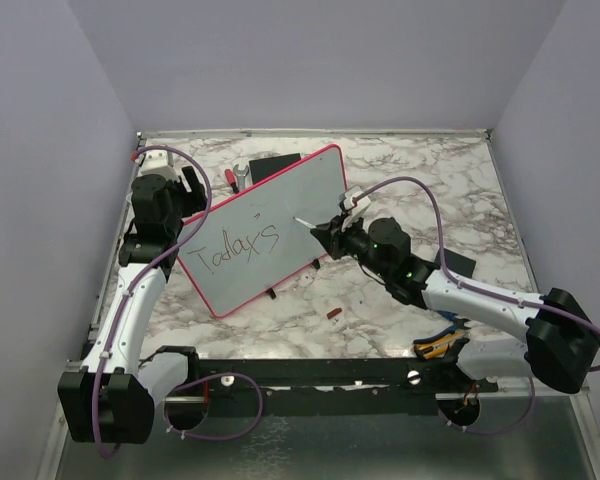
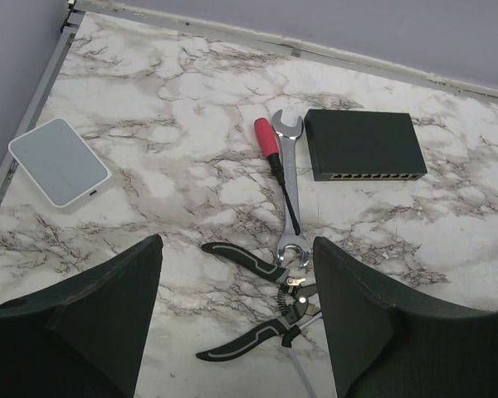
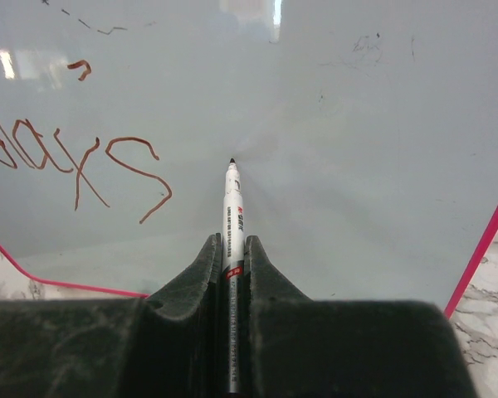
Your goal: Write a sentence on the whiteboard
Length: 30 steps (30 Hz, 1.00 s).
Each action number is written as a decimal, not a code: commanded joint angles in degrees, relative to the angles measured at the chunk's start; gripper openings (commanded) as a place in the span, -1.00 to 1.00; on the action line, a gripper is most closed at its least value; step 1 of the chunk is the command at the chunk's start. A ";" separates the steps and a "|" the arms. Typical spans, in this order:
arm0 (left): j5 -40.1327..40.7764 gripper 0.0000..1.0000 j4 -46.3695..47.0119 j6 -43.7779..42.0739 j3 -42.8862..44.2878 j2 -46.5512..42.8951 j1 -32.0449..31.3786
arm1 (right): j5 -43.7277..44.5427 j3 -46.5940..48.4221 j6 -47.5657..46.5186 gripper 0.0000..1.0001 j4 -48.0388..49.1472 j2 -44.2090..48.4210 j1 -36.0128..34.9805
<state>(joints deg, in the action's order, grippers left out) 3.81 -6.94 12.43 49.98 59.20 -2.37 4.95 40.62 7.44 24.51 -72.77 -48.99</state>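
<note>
The whiteboard [image 1: 280,205], pink-framed, stands tilted across the middle of the table. Dark lettering [image 1: 234,245] reading "Today's" runs along its lower left half. Its end letters show reddish-brown in the right wrist view [image 3: 83,166]. My right gripper [image 1: 327,229] is shut on a white marker [image 3: 233,217] at the board's right side. The marker tip sits at the bare board surface [image 3: 365,124], right of the last letter. My left gripper [image 1: 188,186] is behind the board's left end, open and empty [image 2: 236,319]. The board is out of its view.
Behind the board lie black pliers [image 2: 270,303], a wrench [image 2: 289,186], a red-handled screwdriver [image 2: 270,153], a black switch box [image 2: 365,145] and a white pad [image 2: 60,160]. A small brown piece [image 1: 333,313] lies in front of the board. Yellow-handled pliers [image 1: 438,346] are near the right base.
</note>
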 commanded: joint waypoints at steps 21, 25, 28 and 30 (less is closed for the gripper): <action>-1.97 0.48 -1.30 -0.03 -1.64 -0.58 -0.26 | -6.37 0.80 0.16 -0.99 -0.60 -3.74 0.39; -1.97 0.48 -1.26 0.03 -1.63 -0.58 -0.34 | -4.45 -0.11 0.19 -0.99 -1.70 -3.20 0.39; -1.97 0.48 -1.24 0.05 -1.64 -0.54 -0.35 | -2.04 -0.28 0.12 -0.99 -2.79 -2.78 0.39; -1.97 0.48 -1.21 0.04 -1.64 -0.49 -0.35 | -0.94 -0.28 0.29 -0.99 -3.05 -2.50 0.39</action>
<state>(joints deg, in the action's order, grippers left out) 3.44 -6.90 12.43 49.91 59.13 -2.37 -0.32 41.21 7.53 23.75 -75.75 -48.99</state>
